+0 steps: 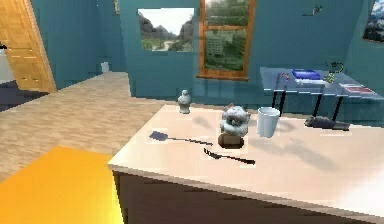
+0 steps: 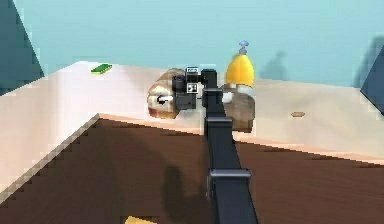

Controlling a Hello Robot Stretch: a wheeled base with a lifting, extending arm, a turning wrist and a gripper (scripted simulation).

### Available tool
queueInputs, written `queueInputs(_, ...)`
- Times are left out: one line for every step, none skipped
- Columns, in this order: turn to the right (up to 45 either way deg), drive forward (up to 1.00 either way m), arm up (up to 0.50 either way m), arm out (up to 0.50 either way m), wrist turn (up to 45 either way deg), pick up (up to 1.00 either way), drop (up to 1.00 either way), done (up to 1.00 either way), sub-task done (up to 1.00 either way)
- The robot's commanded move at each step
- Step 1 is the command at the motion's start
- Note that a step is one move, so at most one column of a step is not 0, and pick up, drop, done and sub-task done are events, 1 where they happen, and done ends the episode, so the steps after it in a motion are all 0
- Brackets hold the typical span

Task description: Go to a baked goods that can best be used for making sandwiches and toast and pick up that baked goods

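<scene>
- I am looking at a loaf of bread (image 2: 162, 98) lying on its side on the pale tabletop (image 2: 60, 100), a little left of the arm side view's middle, close enough to the near edge to be reached from the side.
- The dark arm (image 2: 226, 150) is rising from the bottom edge, just right of centre, and is pointing straight at the loaf, which suggests the robot has lined itself up for the pick.
- The tool (image 2: 180, 90) is sitting at the arm's far end, right at the loaf. I cannot tell how its fingers are set, nor whether it is holding anything, because the loaf is resting on the tabletop behind it.
- A yellow bottle (image 2: 240, 68) is standing upright just behind the arm's end, near the loaf. It looks close enough to get knocked if the arm swings.
- A small green thing (image 2: 100, 69) is lying in the upper left, well apart from the loaf.
- In the forward view, a cup (image 1: 268, 122) and a spatula (image 1: 160, 136) are sitting on a tabletop of the same pale colour.
</scene>
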Motion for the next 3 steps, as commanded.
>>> queueInputs(0.0,0.00,0.00,0.00,0.0,1.00,0.00,0.00,0.00)
queueInputs(0.0,0.00,0.08,0.00,0.0,0.00,0.00,0.00,0.00)
queueInputs(0.0,0.00,0.00,0.00,0.0,0.00,0.00,1.00,0.00)
